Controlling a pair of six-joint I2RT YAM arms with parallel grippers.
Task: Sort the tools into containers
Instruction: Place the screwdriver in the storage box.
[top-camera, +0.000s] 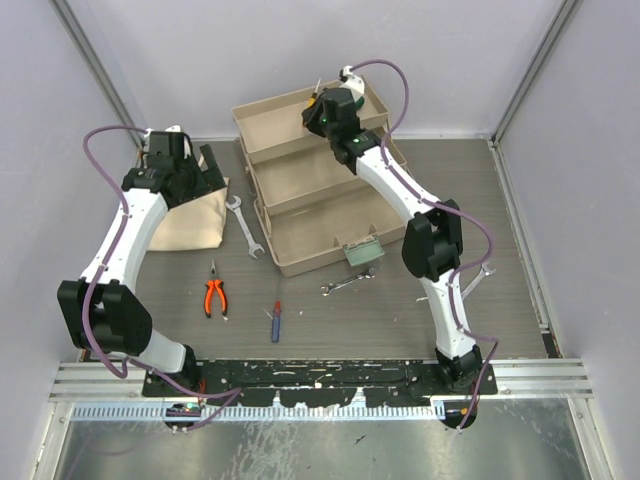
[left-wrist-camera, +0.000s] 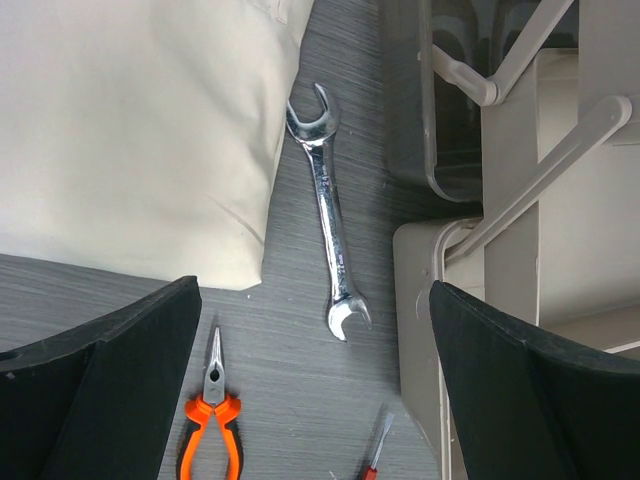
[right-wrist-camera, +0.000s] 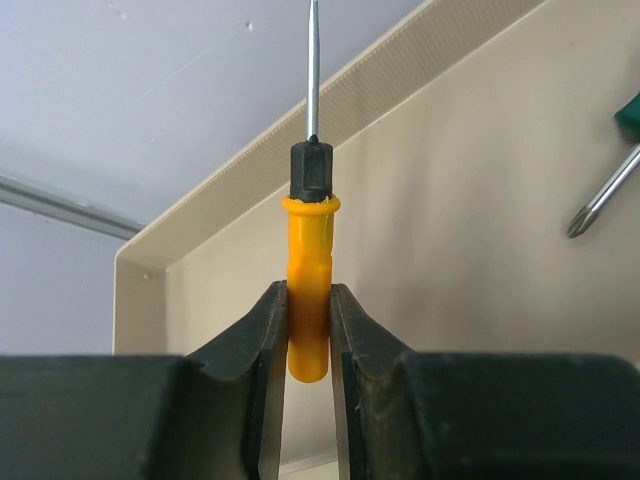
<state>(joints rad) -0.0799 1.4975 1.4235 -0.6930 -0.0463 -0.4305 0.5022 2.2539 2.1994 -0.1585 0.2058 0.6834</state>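
My right gripper (top-camera: 320, 103) (right-wrist-camera: 308, 330) is shut on the handle of an orange screwdriver (right-wrist-camera: 308, 270), shaft pointing away, over the top tan tray (top-camera: 265, 122) (right-wrist-camera: 470, 230) of the toolbox. A green-handled screwdriver (right-wrist-camera: 603, 195) lies in that tray. On the table lie a silver wrench (top-camera: 244, 227) (left-wrist-camera: 330, 235), orange-handled pliers (top-camera: 214, 294) (left-wrist-camera: 212, 430), a blue-red screwdriver (top-camera: 276, 320) (left-wrist-camera: 378, 450) and a second wrench (top-camera: 347, 284). The left gripper (top-camera: 207, 165) (left-wrist-camera: 315, 292) hangs open and holds nothing, above the first wrench, next to the toolbox.
A beige cloth bag (top-camera: 190, 215) (left-wrist-camera: 130, 130) lies left of the toolbox. The middle tray (top-camera: 300, 175) and bottom tray (top-camera: 320, 235) step down toward me, with a pale green latch (top-camera: 362, 252) at the front. Another wrench (top-camera: 482, 271) shows beside the right arm.
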